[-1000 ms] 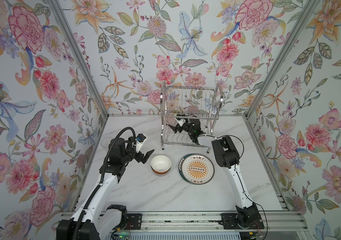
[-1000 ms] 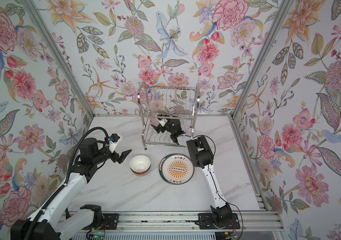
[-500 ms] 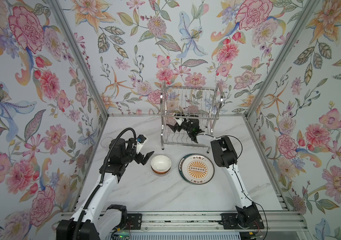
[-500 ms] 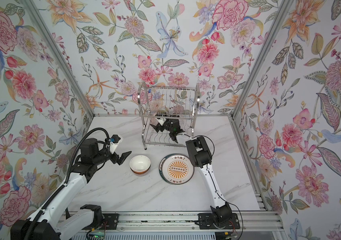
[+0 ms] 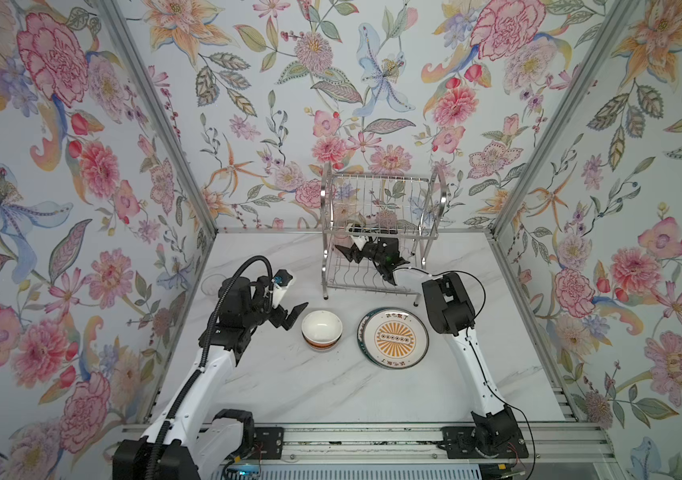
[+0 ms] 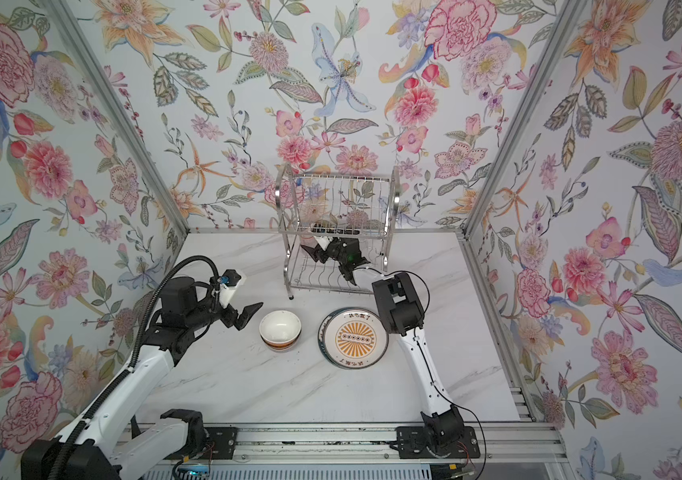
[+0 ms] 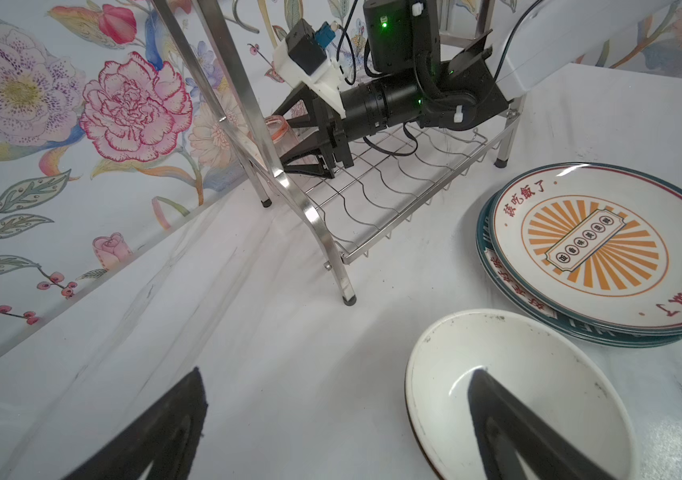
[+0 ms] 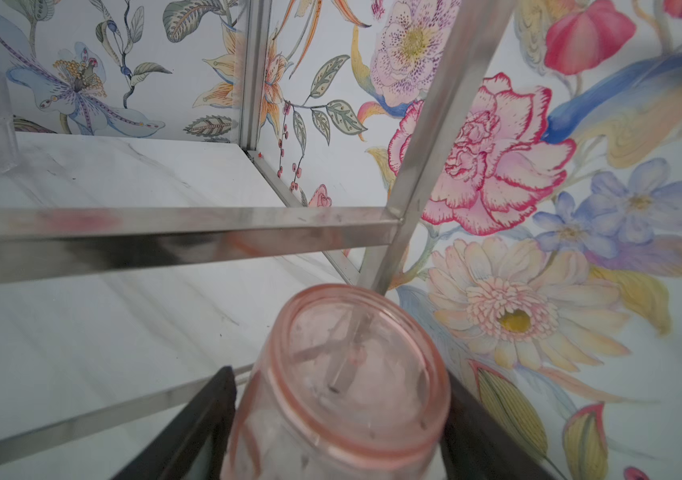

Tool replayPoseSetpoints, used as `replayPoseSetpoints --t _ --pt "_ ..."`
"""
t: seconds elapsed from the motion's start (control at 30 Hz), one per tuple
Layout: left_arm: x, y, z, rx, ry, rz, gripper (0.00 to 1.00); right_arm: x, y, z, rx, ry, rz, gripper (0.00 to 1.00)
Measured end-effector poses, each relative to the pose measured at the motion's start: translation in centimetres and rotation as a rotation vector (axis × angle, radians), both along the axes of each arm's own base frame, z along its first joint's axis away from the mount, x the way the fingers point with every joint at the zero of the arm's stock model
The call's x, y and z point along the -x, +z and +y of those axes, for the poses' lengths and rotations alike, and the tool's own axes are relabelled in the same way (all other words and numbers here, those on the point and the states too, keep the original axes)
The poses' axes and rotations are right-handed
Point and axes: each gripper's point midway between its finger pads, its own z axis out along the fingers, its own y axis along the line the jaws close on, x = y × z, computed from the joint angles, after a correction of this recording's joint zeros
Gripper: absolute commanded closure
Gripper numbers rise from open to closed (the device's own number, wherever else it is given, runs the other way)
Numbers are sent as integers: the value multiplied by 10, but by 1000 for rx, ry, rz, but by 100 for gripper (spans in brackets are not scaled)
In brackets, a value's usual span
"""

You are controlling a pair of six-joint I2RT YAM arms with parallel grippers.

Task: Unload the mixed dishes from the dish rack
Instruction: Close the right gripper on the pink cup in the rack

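Far left on the bench: clear tumbler, upright, near the wall. Next, left claw: spread fully wide, holding nothing, poised high just beside the bowl, with one finger over its rim in the left wrist view. Centre rear: dish rack, with a pink tumbler tilted at the left end of the lower tier. Right claw: reached in beneath the upper shelf, partly closed, fingers against both sides of the pink tumbler. Rack side-frame bars directly beyond it. Right of the bowl, in front of the rack: orange sunburst plate topping a plate stack.
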Motion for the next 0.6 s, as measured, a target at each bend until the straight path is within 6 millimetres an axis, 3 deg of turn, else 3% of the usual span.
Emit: replayPoseSetpoints --t 0.1,0.17,0.27,0.4,0.6 --pt "0 0 0 0 0 0 1 2 3 1 -15 12 2 29" --pt "0 0 0 0 0 0 1 3 4 2 -23 18 10 22" --pt "0 0 0 0 0 0 1 3 4 2 -31 20 19 18" --pt "0 0 0 -1 1 0 1 3 5 2 -34 20 21 19" --pt "-1 -1 2 -7 14 -1 1 0 9 4 -38 21 19 28"
